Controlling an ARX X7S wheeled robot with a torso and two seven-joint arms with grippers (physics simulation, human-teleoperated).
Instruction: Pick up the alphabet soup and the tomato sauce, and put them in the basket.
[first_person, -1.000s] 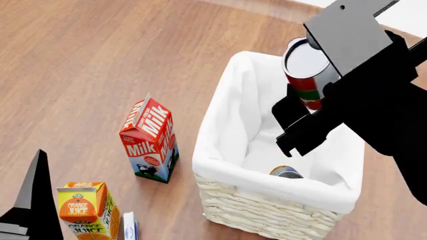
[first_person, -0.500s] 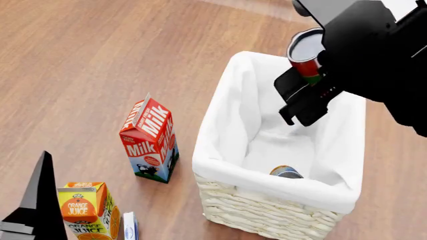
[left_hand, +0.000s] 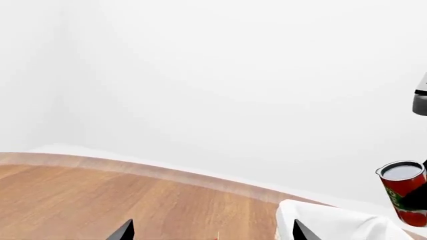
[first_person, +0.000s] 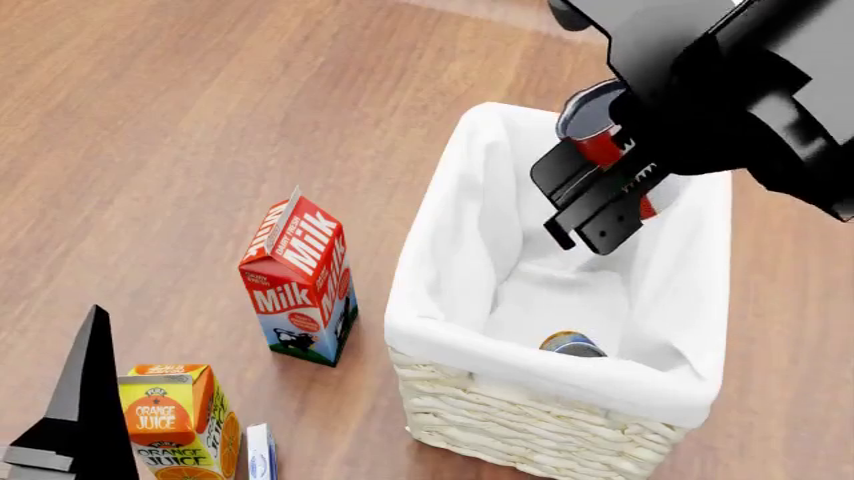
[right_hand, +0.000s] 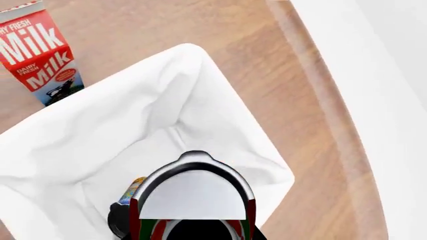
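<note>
Right gripper (first_person: 603, 190): clamped on the tomato sauce (first_person: 597, 128), black fingers down either side of the can; arm reaches in over the far right of the scene.
Tomato sauce: held in the air above the far end of the basket's open mouth, tilted, silver top showing; clear of the cloth rim on all sides in the right wrist view (right_hand: 193, 200).
Basket (first_person: 441, 330): upright on the wooden table (first_person: 174, 110), white lining folded over the rim; interior mostly open.
Alphabet soup (first_person: 574, 344): on the basket floor near its front wall, only the top and a strip of label visible.
Left gripper (left_hand: 210, 235): only two dark fingertips show at the frame edge, spread apart with nothing between them; well apart from the basket.
Milk carton (first_person: 299, 277): upright, just beside the basket's left wall, not touching.
Orange juice carton (first_person: 174, 418): near front-left corner, beside the left arm.
Open room: bare tabletop wide on the left and far side.
</note>
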